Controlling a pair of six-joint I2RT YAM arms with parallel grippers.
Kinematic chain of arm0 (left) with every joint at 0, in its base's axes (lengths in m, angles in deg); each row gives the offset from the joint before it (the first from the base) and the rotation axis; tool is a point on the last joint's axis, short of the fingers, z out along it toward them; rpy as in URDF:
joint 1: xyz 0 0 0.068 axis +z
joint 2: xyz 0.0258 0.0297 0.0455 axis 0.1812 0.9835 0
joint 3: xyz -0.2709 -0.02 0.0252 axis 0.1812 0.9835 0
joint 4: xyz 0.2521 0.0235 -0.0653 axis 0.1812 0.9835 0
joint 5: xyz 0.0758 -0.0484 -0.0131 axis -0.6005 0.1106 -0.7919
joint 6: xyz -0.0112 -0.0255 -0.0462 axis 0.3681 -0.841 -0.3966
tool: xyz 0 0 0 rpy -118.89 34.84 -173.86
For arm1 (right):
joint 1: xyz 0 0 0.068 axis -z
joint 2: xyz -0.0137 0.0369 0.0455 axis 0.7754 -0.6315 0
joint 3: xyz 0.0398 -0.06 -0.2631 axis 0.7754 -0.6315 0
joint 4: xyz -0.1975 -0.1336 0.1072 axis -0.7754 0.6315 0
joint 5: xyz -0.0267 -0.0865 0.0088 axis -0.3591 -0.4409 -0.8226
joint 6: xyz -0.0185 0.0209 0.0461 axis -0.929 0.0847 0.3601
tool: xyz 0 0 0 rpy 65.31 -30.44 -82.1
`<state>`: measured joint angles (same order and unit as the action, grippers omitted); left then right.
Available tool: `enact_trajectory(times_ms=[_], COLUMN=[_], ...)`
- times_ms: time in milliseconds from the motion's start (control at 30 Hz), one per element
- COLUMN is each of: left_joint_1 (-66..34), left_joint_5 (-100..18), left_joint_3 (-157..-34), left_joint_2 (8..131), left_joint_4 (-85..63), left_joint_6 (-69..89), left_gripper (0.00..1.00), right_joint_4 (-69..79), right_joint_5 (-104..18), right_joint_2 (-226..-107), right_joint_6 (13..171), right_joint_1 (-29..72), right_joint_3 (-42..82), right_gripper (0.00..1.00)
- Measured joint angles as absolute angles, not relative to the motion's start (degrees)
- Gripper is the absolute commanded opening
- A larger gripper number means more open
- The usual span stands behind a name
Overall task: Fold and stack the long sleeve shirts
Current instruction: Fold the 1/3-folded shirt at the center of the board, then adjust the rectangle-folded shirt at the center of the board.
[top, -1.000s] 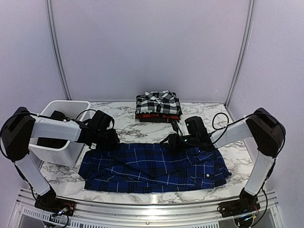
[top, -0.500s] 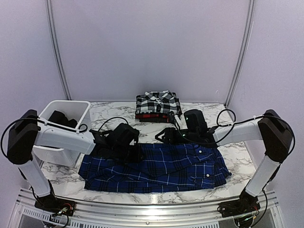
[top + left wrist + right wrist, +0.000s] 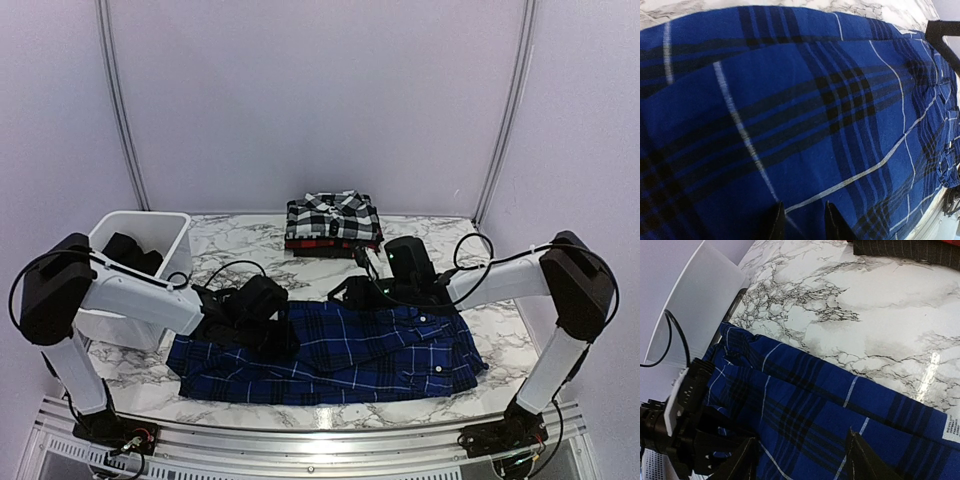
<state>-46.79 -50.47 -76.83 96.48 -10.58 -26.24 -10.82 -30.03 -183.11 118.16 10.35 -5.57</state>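
Note:
The royal blue plaid shirt (image 3: 350,352) lies spread across the front of the table. My left gripper (image 3: 272,328) rests low on its left half. In the left wrist view (image 3: 804,226) the jaws stand narrowly apart with flat blue cloth (image 3: 805,100) beneath them. My right gripper (image 3: 346,292) hovers over the shirt's far edge, half open and empty (image 3: 802,460), with the blue cloth (image 3: 830,410) below it. The black-and-white check shirt (image 3: 333,217) lies folded on the red-and-black one (image 3: 330,244) at the back of the table.
A white tub (image 3: 140,217) holding dark things stands at the left beside the shirt; its wall also shows in the right wrist view (image 3: 695,300). The marble table (image 3: 500,250) ends at a metal rail at the front. Walls close in the back and sides.
My left gripper has moved from the shirt's far-left edge rightward and toward the front, onto the shirt. My right gripper has shifted slightly left along the far edge.

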Motion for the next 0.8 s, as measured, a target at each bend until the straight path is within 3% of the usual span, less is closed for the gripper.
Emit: enact_trajectory(times_ms=[200,400,600,800], left_joint_1=[-46.8,-46.8,-46.8,-46.3], left_joint_5=[-55.7,-57.6,-57.6,-58.6], left_joint_3=[-72.3,-64.7,-55.9,-55.4], left_joint_2=[82.9,71.2,66.6,68.5], left_joint_4=[-3.4,2.4,8.8,10.5], left_joint_6=[-27.8,-32.6,-37.3,-38.3], left_gripper=[0.32,0.26,0.22,0.19], right_joint_4=[-8.7,-7.5,-7.6,-7.6], right_joint_5=[-30.8,-30.1,-28.5,-27.9], right_joint_2=[-182.2,-183.9,-190.6,-193.4], right_joint_6=[115.7,113.4,112.2,112.2], right_joint_1=[9.8,5.5,0.1,-1.8], right_joint_3=[-5.7,-1.4,5.3,4.7], right_gripper=[0.57,0.57,0.57,0.57])
